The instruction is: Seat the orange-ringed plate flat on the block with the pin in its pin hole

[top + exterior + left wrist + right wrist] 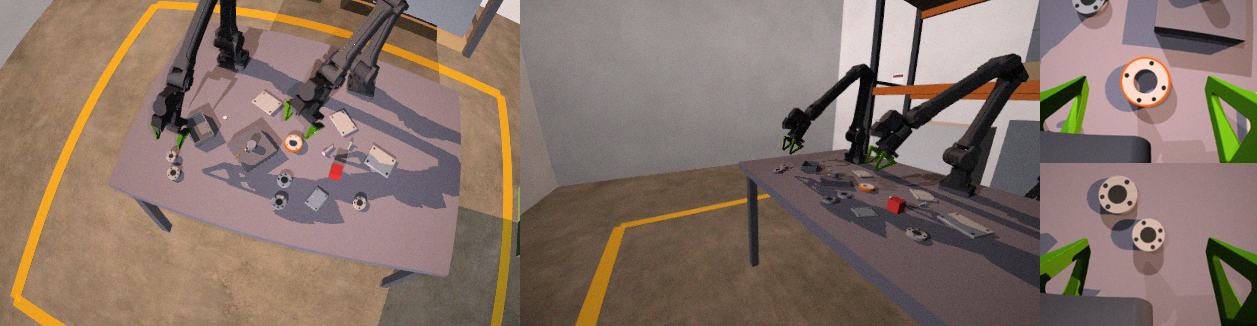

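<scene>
The orange-ringed plate (293, 143) lies flat on the table, just right of the dark block (252, 147) with its round post (251, 145). In the left wrist view the plate (1145, 81) is white with an orange rim, a large centre hole and five small holes, and the block (1200, 7) lies beyond it. My left gripper (301, 124) hovers over the plate, open and empty, with its fingers wide on either side. My right gripper (170, 136) is open and empty above two flanges at the table's left end.
Two off-white flanges (1118, 194) (1148, 234) lie under the right gripper. A dark box (201, 127) stands beside it. Flat rectangular plates (267, 102) (343, 122) (380, 160), a red cube (336, 171) and more flanges (284, 179) (359, 202) are scattered about.
</scene>
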Robot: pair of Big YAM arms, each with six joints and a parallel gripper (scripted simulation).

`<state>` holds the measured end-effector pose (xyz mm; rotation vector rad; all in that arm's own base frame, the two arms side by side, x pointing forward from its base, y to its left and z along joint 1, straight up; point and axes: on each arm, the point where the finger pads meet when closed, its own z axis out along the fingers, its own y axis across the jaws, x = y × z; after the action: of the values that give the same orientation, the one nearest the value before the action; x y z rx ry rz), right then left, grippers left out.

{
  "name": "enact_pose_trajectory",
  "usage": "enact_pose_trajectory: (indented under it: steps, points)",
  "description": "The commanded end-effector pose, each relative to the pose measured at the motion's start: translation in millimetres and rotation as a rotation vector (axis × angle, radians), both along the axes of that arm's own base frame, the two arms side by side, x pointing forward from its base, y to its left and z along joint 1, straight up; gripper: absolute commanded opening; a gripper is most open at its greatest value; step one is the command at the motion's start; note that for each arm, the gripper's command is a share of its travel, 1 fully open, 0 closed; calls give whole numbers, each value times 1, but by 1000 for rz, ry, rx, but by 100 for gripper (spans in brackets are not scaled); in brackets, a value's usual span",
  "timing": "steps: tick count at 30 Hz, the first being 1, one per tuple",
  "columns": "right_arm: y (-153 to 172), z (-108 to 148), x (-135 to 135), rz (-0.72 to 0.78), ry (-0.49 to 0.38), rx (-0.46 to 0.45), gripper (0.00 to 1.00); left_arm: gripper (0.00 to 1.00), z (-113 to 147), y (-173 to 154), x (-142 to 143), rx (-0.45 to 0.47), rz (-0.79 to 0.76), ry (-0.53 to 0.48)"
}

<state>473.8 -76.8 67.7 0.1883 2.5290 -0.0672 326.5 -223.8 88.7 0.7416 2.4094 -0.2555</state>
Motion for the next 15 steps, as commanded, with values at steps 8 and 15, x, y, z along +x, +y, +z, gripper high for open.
enact_pose_trajectory:
  steps: [8,15]
  points:
    - [-3,12,13,-11,-29,1,100,100,77,-16,-31,-285,-115,-265]
    - [-3,12,13,-11,-29,1,100,100,130,-17,-67,-487,-227,-462]
